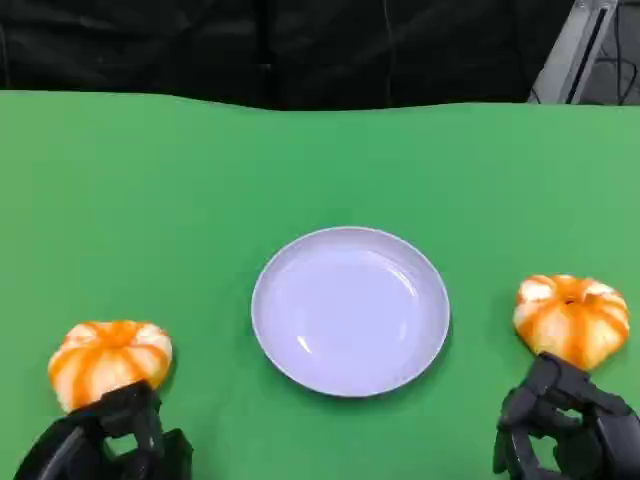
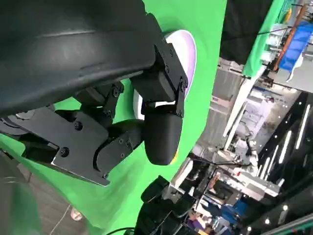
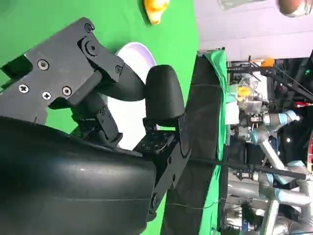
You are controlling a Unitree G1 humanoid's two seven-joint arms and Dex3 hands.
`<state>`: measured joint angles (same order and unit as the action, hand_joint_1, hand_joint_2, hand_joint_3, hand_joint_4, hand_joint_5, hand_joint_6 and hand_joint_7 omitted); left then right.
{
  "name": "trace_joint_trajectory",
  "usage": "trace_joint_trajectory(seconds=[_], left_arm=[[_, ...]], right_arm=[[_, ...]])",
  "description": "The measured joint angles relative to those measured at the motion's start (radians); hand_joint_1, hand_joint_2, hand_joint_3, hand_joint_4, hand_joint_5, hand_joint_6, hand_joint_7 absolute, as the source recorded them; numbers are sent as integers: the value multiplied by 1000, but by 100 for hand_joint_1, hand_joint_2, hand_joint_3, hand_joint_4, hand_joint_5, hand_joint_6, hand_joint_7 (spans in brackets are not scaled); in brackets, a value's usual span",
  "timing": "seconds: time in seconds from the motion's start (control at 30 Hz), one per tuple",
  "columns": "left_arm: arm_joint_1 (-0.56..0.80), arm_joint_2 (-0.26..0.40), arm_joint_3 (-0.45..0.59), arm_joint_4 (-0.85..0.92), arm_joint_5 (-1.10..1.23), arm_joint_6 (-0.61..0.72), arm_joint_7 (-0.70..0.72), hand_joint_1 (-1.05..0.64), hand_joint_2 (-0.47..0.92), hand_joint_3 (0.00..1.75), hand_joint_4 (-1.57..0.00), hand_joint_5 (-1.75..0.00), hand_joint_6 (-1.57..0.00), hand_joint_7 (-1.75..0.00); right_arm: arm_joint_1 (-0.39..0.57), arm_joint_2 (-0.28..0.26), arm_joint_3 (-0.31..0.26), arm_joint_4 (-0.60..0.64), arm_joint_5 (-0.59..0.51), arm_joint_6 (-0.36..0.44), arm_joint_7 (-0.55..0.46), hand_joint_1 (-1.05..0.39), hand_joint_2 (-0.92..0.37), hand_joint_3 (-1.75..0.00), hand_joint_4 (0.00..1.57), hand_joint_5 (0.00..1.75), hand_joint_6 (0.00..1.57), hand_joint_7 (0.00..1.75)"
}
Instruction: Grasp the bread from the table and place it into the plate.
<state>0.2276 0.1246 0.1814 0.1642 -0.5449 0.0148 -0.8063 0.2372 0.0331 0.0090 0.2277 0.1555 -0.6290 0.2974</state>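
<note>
Two orange-and-white striped, pumpkin-shaped breads lie on the green table. One bread (image 1: 110,358) is at the near left and the other bread (image 1: 572,318) at the near right. An empty pale lilac plate (image 1: 350,310) sits between them; the wrist views also catch this plate (image 2: 188,46) (image 3: 139,54). My left hand (image 1: 105,440) sits just in front of the left bread, holding nothing. My right hand (image 1: 565,425) is just in front of the right bread, also holding nothing. The right wrist view shows the left bread (image 3: 155,7) beyond the plate.
The green table (image 1: 320,170) stretches back to a dark curtain. A metal frame (image 1: 580,45) stands past the far right corner. Lab equipment and another robot arm (image 3: 266,137) appear in the background of the wrist views.
</note>
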Motion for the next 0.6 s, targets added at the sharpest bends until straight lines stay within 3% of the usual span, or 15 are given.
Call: trace_joint_trajectory(seconds=[0.23,0.6], left_arm=[[0,-1,0,0,0,1,0,-15,61,104,-82,-175,-85,-151],[1,-1,1,-1,0,0,0,-13,66,97,-80,-175,-84,-146]], right_arm=[[-1,0,1,7,0,-3,9,-16,-52,-127,81,175,70,163],[-2,1,1,6,0,-2,5,-15,-52,-128,82,175,72,163]])
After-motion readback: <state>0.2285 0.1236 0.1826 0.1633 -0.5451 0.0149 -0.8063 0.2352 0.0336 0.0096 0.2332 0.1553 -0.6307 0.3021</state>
